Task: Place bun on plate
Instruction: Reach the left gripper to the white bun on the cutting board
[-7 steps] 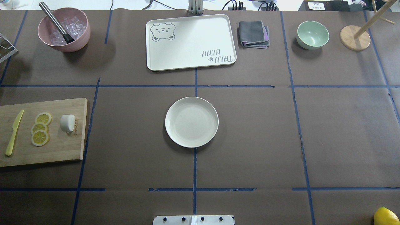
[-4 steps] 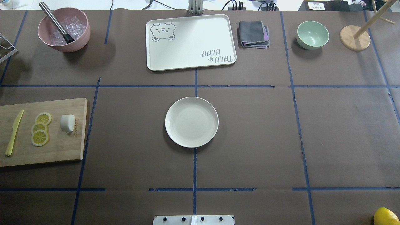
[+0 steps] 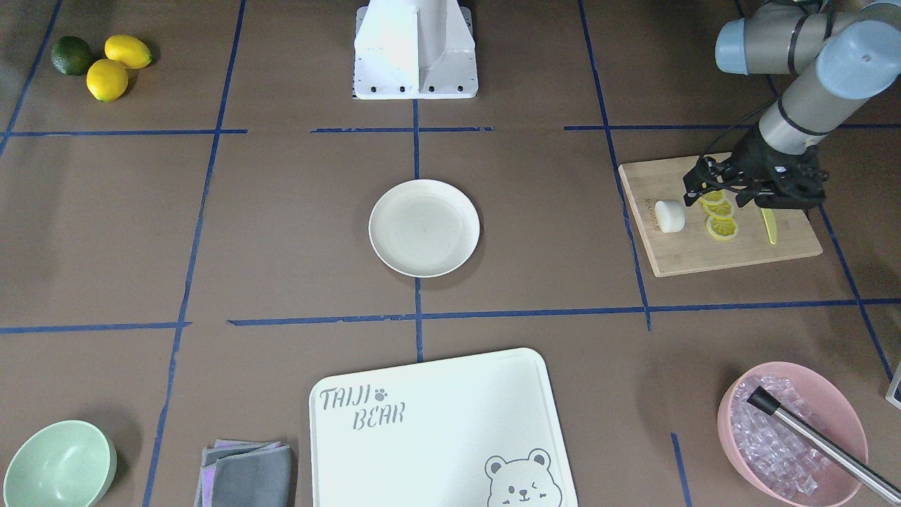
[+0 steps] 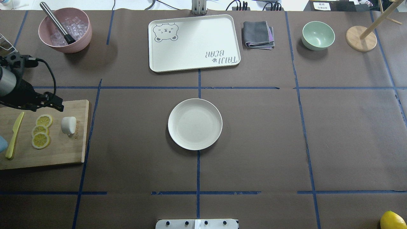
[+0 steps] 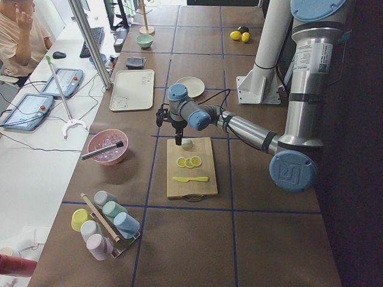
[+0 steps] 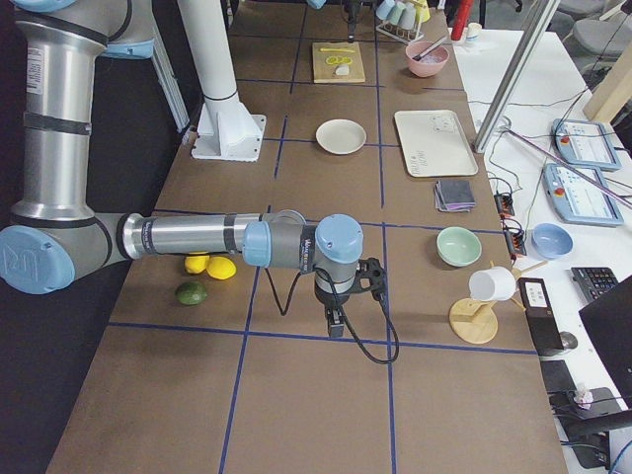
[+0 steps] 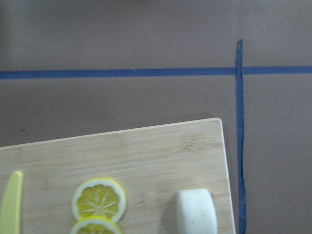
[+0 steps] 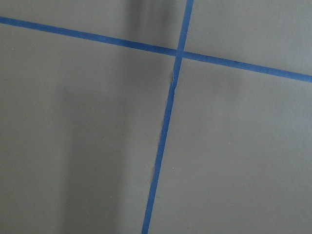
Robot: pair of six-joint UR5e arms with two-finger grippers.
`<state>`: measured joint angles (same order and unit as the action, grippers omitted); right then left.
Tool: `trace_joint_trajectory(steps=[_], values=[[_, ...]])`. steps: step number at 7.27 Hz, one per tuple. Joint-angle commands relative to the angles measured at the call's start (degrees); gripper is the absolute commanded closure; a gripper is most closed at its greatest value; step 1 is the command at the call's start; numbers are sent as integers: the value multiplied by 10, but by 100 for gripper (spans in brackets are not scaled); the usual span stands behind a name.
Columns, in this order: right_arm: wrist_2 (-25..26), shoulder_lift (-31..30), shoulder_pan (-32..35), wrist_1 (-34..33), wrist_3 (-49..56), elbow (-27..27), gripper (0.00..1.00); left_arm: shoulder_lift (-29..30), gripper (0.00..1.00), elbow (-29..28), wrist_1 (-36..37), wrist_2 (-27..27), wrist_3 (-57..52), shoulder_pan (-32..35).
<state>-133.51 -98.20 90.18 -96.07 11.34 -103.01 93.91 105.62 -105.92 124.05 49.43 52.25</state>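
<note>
The bun is a small white lump lying on a wooden cutting board at the table's left, beside several lemon slices. In the left wrist view the bun sits at the bottom edge, near the board's corner. The cream plate rests bare at the table's centre, far to the right of the bun. My left gripper hovers over the board's far edge, just behind the slices and apart from the bun; its jaws stand wide open. My right gripper hangs over bare table far from the plate; it is wide open.
A yellow knife lies on the board's left. Along the far edge stand a pink bowl of ice with a metal tool, a bear-printed tray, a folded cloth, a mint bowl and a wooden stand.
My left arm has come into the overhead view from the left and now hangs over the cutting board's far edge. The bun and the plate have not moved.
</note>
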Motion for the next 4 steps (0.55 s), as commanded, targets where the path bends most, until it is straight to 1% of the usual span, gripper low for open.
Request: trace_joint_trajectory(steps=[1, 2, 3, 4], values=[[0, 0, 0, 0, 0, 0, 0, 17, 0, -52, -34, -33, 20, -45], [0, 0, 0, 0, 0, 0, 0, 18, 0, -79, -63, -32, 22, -48], [0, 0, 0, 0, 0, 0, 0, 17, 0, -90, -81, -29, 24, -52], [0, 0, 0, 0, 1, 0, 0, 17, 0, -90, -81, -27, 24, -53]])
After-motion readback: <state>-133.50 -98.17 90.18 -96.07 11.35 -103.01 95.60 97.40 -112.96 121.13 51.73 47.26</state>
